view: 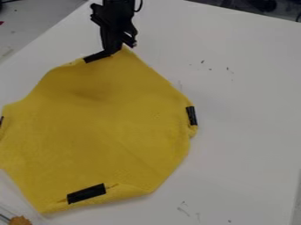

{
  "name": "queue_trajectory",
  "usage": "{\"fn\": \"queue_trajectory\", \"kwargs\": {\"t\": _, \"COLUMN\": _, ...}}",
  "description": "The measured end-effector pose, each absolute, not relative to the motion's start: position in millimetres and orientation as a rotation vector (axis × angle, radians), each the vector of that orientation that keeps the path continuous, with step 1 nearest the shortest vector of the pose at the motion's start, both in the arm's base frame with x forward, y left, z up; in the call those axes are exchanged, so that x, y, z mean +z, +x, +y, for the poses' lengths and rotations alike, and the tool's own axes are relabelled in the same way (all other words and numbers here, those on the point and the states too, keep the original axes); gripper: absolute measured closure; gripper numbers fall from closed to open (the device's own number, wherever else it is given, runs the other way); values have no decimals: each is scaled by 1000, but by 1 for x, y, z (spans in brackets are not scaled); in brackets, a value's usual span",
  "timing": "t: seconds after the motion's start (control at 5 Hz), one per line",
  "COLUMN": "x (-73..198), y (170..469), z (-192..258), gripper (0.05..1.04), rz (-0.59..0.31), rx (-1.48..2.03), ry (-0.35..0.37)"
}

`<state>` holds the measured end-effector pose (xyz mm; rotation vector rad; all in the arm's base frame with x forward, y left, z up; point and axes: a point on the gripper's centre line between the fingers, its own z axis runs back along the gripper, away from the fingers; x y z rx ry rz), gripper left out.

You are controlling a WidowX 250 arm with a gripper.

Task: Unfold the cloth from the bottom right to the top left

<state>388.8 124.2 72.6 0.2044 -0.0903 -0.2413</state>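
Observation:
The black gripper (116, 47) is at the upper left of the camera view, pointing down at the cloth's top corner. Its lower end meets the edge of the yellow cloth (100, 127), close beside a black strip (97, 57). The cloth lies widely spread, with a darker, uneven area below the gripper. More black strips mark its right edge (192, 115) and bottom edge (86, 193). Along the bottom and at the right, the border looks curled or folded over. Whether the gripper grasps the corner is unclear.
The white table (241, 110) extends around the cloth, with small dark marks on its surface. At the bottom left corner is a small orange-brown object (20, 220), near the cloth's lower tip. The table's far edge slants across the upper right.

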Motion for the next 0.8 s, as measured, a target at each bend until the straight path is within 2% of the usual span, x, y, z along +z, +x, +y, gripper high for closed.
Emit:
{"fn": "queue_trajectory", "kwargs": {"t": 0.2, "x": 70, "y": 394, "z": 126, "gripper": 878, "rz": -96, "rx": -252, "ry": 171}}
{"fn": "queue_trajectory", "kwargs": {"t": 0.4, "x": 71, "y": 404, "z": 138, "gripper": 631, "rz": -113, "rx": -276, "ry": 180}}
{"fn": "queue_trajectory", "kwargs": {"t": 0.6, "x": 80, "y": 425, "z": 160, "gripper": 326, "rz": -198, "rx": -306, "ry": 223}}
{"fn": "queue_trajectory", "kwargs": {"t": 0.8, "x": 97, "y": 435, "z": 177, "gripper": 95, "rz": -232, "rx": -296, "ry": 271}}
